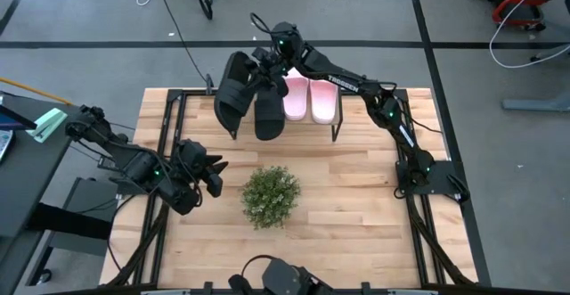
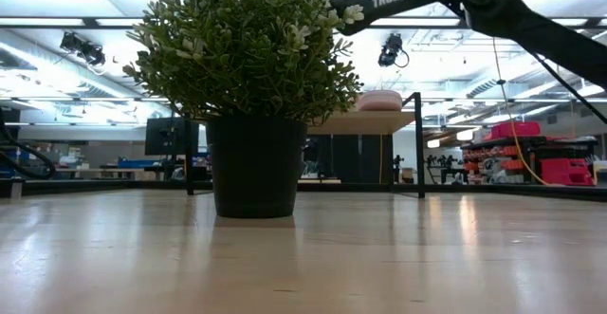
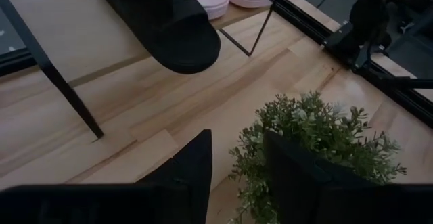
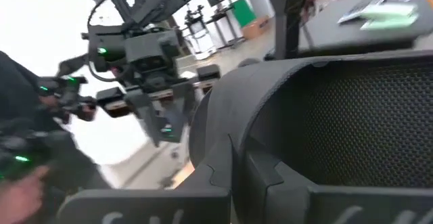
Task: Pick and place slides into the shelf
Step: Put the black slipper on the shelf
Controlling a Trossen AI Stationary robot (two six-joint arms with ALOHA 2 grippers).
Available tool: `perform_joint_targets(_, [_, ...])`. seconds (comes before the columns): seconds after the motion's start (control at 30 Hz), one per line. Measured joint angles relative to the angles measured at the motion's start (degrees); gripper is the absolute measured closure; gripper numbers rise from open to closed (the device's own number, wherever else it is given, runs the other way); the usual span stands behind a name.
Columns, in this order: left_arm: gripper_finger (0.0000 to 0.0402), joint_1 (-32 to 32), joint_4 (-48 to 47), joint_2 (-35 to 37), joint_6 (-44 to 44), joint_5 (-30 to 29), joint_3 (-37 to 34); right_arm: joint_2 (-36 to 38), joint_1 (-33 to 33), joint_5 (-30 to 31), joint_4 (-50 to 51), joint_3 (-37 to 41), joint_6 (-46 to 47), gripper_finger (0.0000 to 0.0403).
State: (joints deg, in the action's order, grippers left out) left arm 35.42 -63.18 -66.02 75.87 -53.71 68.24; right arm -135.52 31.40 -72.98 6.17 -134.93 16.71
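Two pale pink slides (image 1: 310,100) with white edges sit on the light-wood shelf (image 1: 356,115), whose thin legs are black. The other two slides (image 1: 251,94) are plain black. The potted plant (image 1: 270,195) is leafy green in a black pot (image 2: 252,166). The tabletop (image 1: 356,206) is blond wood in strips.

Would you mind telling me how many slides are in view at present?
4: two pink slides lie side by side on the shelf; two black slides are at its left end, by the right tool.
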Motion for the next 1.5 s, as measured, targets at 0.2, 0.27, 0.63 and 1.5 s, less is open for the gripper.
perform_joint_targets(0.2, [0.0267, 0.0, -0.09, 0.0, 0.01, 0.02, 0.0, 0.04, 0.07, 2.46, 0.94, 0.0, -3.95, 0.0392])
perform_joint_targets(0.27, [0.0265, 0.0, -0.1, 0.0, 0.01, 0.02, -0.01, 0.1, 0.09, 2.4, 2.5, 0.31, -5.83, 0.0392])
perform_joint_targets(0.63, [0.0273, 0.0, -0.13, 0.0, 0.03, 0.07, 0.0, 0.11, 0.66, 2.58, 8.3, 0.52, -9.05, 0.0392])
perform_joint_targets(1.5, [0.0185, -2.62, -13.0, 1.99, 47.92, -26.23, -0.04, 4.94, -0.35, 11.94, 10.96, -0.04, -13.85, 0.0392])
